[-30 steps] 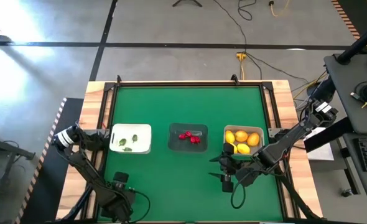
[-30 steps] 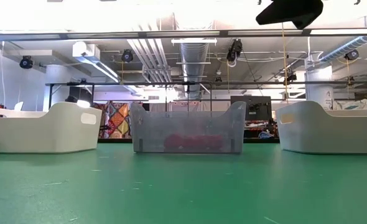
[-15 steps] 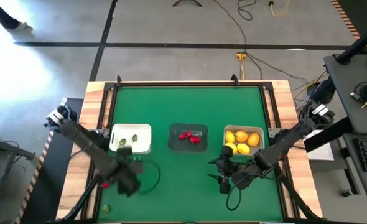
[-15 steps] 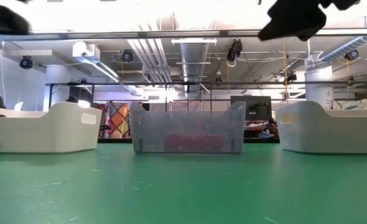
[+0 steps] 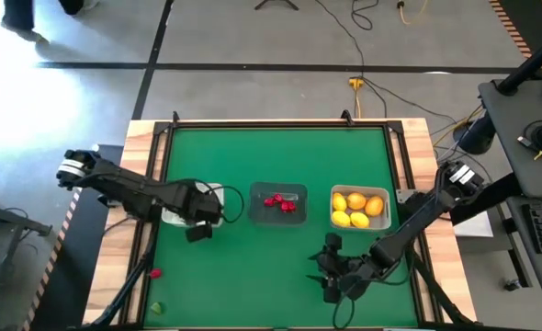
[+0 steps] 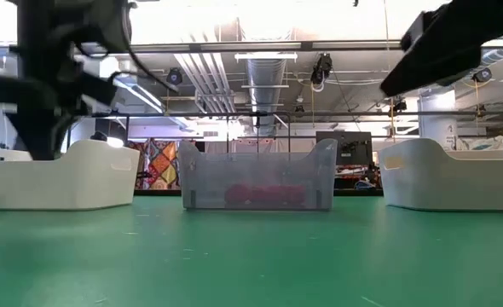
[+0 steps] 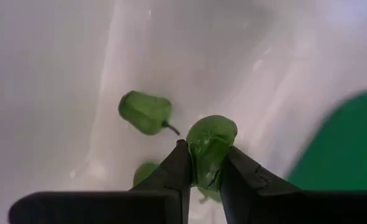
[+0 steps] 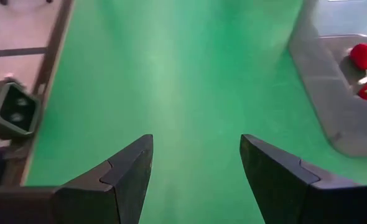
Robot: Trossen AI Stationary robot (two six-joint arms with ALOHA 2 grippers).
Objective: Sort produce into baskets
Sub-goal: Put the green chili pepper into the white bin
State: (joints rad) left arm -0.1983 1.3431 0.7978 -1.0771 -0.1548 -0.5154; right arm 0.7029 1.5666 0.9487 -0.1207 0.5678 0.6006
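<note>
Over the white basket (image 5: 218, 195) at the table's left, the left gripper (image 7: 201, 175) pinches a small green piece (image 7: 209, 148) above other green bits, while the right gripper (image 8: 196, 168), fingers spread wide, hovers over bare green mat.

no readable text, no labels, no brand marks, no numbers on anything shown

Three baskets (image 5: 279, 204) side by side mid-table (image 5: 253, 156), seemingly
</note>
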